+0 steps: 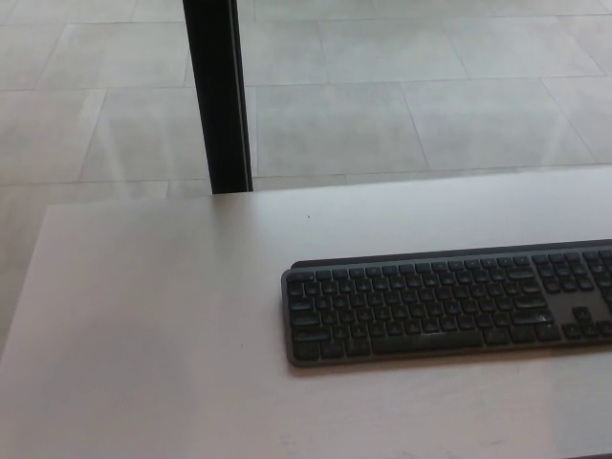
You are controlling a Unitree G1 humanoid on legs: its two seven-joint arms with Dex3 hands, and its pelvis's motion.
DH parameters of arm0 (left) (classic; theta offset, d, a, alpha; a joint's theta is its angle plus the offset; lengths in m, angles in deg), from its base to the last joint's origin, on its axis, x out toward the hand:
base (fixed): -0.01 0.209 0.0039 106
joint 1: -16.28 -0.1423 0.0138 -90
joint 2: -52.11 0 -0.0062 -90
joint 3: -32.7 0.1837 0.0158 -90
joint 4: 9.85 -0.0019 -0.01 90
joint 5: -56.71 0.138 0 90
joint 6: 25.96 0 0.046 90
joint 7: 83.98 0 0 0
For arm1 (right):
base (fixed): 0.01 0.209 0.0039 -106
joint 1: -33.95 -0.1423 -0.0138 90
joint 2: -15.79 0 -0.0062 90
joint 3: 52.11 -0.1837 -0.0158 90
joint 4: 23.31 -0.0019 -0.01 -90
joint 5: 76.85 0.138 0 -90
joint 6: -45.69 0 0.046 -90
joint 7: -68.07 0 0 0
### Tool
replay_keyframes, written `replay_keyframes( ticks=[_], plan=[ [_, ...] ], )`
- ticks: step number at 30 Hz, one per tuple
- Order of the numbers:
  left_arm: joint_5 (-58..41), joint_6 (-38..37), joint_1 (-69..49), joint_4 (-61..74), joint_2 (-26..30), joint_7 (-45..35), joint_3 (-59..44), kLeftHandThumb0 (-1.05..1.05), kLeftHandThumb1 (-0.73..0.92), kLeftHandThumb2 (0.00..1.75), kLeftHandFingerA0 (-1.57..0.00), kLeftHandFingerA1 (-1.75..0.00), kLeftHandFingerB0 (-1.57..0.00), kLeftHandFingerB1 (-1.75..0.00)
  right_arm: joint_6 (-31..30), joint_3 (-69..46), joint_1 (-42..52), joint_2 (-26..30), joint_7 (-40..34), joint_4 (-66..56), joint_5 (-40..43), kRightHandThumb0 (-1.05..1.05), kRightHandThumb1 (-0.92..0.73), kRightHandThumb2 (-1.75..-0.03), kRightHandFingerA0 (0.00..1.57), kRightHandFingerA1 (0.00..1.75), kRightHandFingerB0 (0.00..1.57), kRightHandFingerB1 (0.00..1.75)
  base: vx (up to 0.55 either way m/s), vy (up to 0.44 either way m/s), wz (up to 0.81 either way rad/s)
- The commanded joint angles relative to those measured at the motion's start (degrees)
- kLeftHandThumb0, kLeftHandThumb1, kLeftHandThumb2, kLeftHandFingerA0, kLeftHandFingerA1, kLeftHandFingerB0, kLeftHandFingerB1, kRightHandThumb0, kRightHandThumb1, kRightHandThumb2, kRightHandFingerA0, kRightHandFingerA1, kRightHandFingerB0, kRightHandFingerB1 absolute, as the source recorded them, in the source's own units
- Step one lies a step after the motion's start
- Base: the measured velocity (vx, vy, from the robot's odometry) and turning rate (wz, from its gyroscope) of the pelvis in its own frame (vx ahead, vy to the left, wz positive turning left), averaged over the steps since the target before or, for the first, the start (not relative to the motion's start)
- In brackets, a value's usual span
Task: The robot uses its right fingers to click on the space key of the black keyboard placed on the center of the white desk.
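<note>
Keyboard [448, 301], black with dark grey keys, lies flat on the white surface [153, 325] toward the right side of the head view, its long edge running almost level across the picture and tilting up a little toward the right. Its right end runs off the picture's right edge, so only the main key block, the arrow cluster and part of the number pad show. The space key [426, 341] is the long bar in the bottom row, nearest the camera, and nothing touches it. Key legends are too small to read.

Neither robot hand shows anywhere in the view, left or right, so whether they are open or closed cannot be told.

The surface left of the keyboard is bare apart from a tiny dark speck [308, 217] near the far edge. Beyond that far edge stands a black vertical post [217, 96] (it meets the surface's back edge left of the keyboard), and behind it lies a floor of large pale grey tiles [382, 115] with thin grout lines.
</note>
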Motion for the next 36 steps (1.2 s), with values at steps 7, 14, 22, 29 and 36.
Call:
replay_keyframes(
  ticks=[7, 14, 22, 29, 36],
  plan=[
    [-0.36, -0.57, 0.22, 0.15, 1.56, 0.7, 1.82, -0.56, 0.73, 0.62, -0.74, -0.68, -0.54, -0.53, 10.17, 18.76, 1.36, 3.99, 2.37, 3.3, -21.44, -0.4, -0.59, -0.58, 0.89, 0.96, 0.57, 0.39, 0.0, 0.0, 0.0],
    [-1.47, -0.04, 0.72, -0.19, 1.77, 0.28, 1.31, -0.54, 0.73, 0.62, -0.7, -0.69, -0.51, -0.52, 10.66, 25.68, 0.09, 6.31, 1.31, 4.02, -29.12, -0.44, -0.59, -0.58, 0.9, 1.22, 0.57, 0.39, 0.0, 0.0, 0.0],
    [-0.75, -0.47, 0.48, -0.42, 1.95, 0.88, 1.98, -0.56, 0.73, 0.62, -0.75, -0.66, -0.55, -0.52, 15.12, 32.69, -1.58, 7.92, -1.65, 7.62, -36.99, -0.4, -0.58, -0.57, 0.9, 1.47, 0.6, 0.4, 0.0, 0.0, 0.0],
    [-0.97, -0.39, 0.42, -0.31, 1.88, 1.06, 1.91, -0.56, 0.72, 0.61, -0.76, -0.66, -0.56, -0.53, 16.16, 39.85, -3.2, 10.25, -3.08, 9.21, -45.46, -0.47, -0.6, -0.62, 0.78, 1.48, 0.58, 0.4, 0.0, 0.0, 0.0],
    [-0.83, -0.3, 0.44, -0.25, 1.78, 1.41, 2.12, -0.55, 0.72, 0.61, -0.74, -0.67, -0.54, -0.53, 16.82, 46.6, -5.03, 11.15, -3.61, 10.65, -51.88, -0.44, -0.62, -0.6, 0.8, 1.18, 0.54, 0.41, 0.0, 0.0, 0.0]
  ],
)
